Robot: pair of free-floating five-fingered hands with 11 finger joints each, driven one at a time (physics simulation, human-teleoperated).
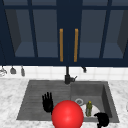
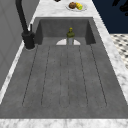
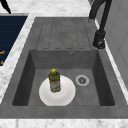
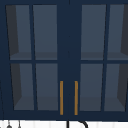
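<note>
In the front view my left hand (image 1: 47, 102) hovers over the ribbed drainboard (image 1: 37, 100), fingers straight and pointing up, holding nothing. My right hand (image 1: 102, 119) hangs at the front right corner of the sink basin (image 1: 106, 100), touching nothing I can see. Between them, a large red ball (image 1: 67, 115) covers the sink's front edge. A small green bottle (image 3: 54, 80) with a yellow cap stands upright on a white plate (image 3: 66, 96) in the basin, in front of the drain (image 3: 82, 80). The tip of a hand (image 3: 5, 6) shows beyond the counter's front edge in the right side view.
A black faucet (image 1: 67, 75) rises behind the sink. Above hangs a navy wall cabinet with glass doors and two orange handles (image 4: 61, 97), shut. Utensils (image 1: 13, 70) hang on the tiled wall at left. A plate of food (image 2: 76, 6) sits on the marble counter past the basin.
</note>
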